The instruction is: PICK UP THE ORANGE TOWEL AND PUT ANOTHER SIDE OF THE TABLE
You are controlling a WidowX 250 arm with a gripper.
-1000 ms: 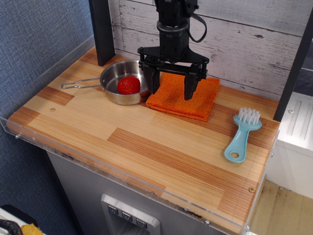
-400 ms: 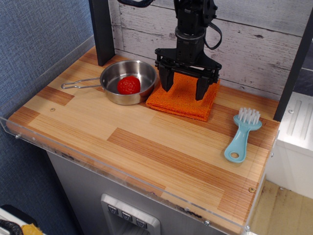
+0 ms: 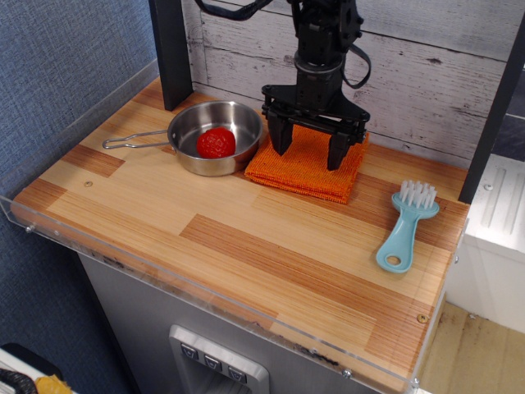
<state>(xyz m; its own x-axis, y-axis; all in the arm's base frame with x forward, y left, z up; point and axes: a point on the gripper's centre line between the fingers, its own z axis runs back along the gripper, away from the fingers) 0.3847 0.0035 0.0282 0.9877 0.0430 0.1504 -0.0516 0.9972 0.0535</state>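
Two black fingers of the gripper (image 3: 309, 150) stand spread wide over the orange towel (image 3: 307, 163), which lies flat near the table's (image 3: 246, 246) back edge, beside the steel pan (image 3: 215, 136). Closing too shallow risks pinching only one fold, which may slip.

No lettering, label, brand mark, number or sign can be read anywhere in this view, whether on the striped wood worktop (image 3: 246, 246), the orange towel (image 3: 308, 168), the steel pan (image 3: 215, 131), the blue brush (image 3: 406, 226) or the whitewashed plank wall (image 3: 426, 66) behind.
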